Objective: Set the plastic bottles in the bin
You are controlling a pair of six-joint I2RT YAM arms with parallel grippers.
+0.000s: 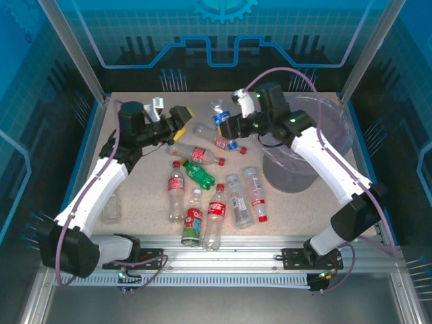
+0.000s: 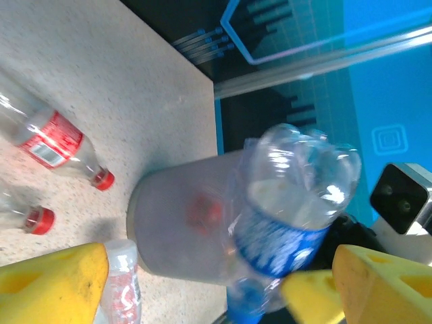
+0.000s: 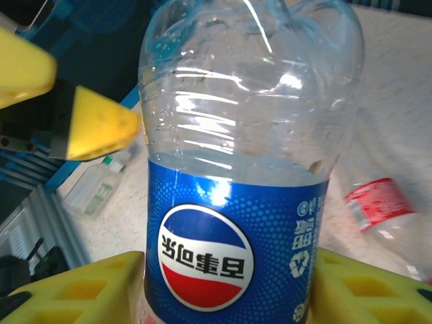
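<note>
My right gripper [image 3: 223, 297] is shut on the blue-labelled plastic bottle [image 3: 236, 223], its yellow pads pressed against both sides of the label. In the top view that bottle [image 1: 219, 115] hangs above the back middle of the table, left of the bin [image 1: 297, 172]. My left gripper [image 1: 182, 124] stands just left of it, open, its yellow fingers [image 2: 54, 283] spread wide and off the bottle [image 2: 290, 216]. The grey bin [image 2: 182, 223] shows behind the bottle. Several plastic bottles lie on the table, among them a green one [image 1: 198, 172] and red-labelled ones [image 1: 175, 189].
A clear bottle [image 1: 111, 209] lies alone near the left edge under my left arm. Two red-capped bottles [image 2: 54, 138] lie on the table left of the bin. Blue enclosure walls and metal posts [image 1: 74, 61] ring the table.
</note>
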